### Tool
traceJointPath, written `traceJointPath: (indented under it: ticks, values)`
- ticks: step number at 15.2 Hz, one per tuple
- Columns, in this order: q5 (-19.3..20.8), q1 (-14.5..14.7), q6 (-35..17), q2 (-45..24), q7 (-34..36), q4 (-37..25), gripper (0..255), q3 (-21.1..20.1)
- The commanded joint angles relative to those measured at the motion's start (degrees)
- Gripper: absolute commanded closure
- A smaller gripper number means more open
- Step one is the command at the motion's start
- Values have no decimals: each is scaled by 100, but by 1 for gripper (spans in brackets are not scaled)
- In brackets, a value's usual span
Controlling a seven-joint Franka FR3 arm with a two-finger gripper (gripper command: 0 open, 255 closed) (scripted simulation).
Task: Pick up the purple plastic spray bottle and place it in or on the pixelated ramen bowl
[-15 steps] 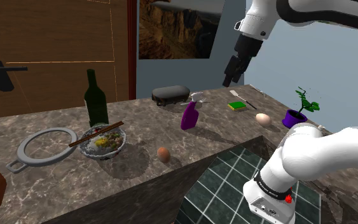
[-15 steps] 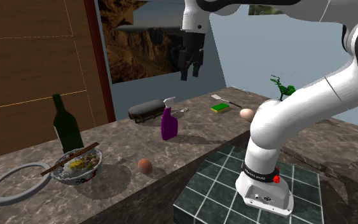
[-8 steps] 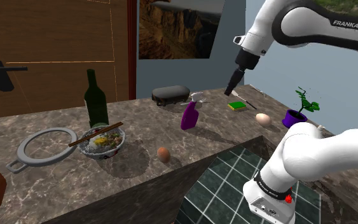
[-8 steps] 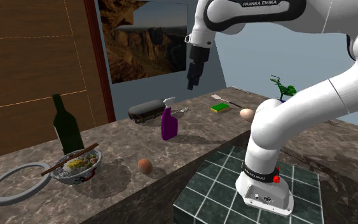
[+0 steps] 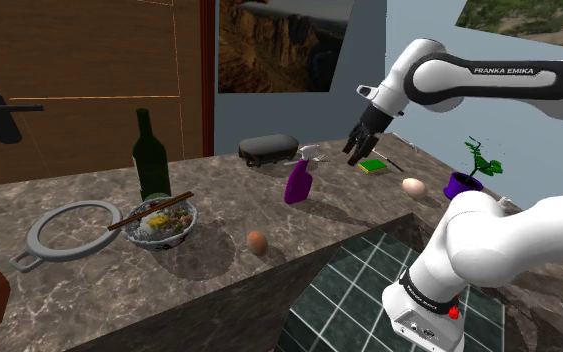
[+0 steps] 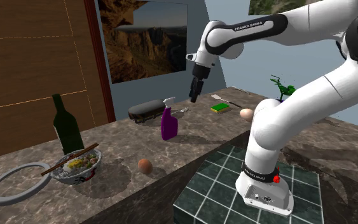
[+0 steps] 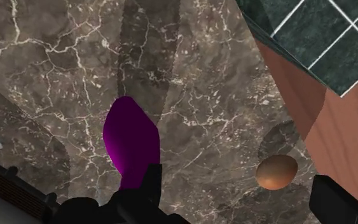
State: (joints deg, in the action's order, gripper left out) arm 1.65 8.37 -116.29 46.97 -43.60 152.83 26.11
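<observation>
My claw (image 5: 355, 153) wide open, empty, hanging over counter (image 5: 89, 290). Purple spray bottle (image 5: 299, 185) upright mid-counter. Ramen bowl (image 5: 164, 225) well apart, toward front edge.

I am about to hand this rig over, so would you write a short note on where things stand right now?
Gripper: open and empty. It hovers above the counter, close to the purple spray bottle and not touching it.
The spray bottle stands upright on the counter.
The ramen bowl, with chopsticks across it, sits further toward the shoulder view's left, in front of the dark wine bottle.
Done: approach only, no grasp yet.
Left: lower, close on the bottle, lift it, carry it over and set it in the bowl.
</observation>
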Motion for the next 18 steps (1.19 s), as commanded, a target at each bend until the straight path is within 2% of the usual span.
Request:
traceJointPath:
  ticks: [1, 5, 8, 10, 12, 13, 18]
  values:
    - [-10, 294, -444, -361, -811, -24, 0, 526]
    - [-268, 1144, -1155, -1146, -2461, -229, 0, 1713]
    - [-757, 2130, -1524, -1810, -3830, -570, 0, 2784]
    - [-1248, 3019, -1653, -2273, -4818, -879, 0, 3661]
    - [-1876, 4207, -1661, -2756, -5867, -1252, 0, 4801]
    - [-2071, 4707, -1641, -2889, -6190, -1383, 0, 5281]
    - [-2319, 5591, -2009, -2997, -6353, -1275, 0, 6009]
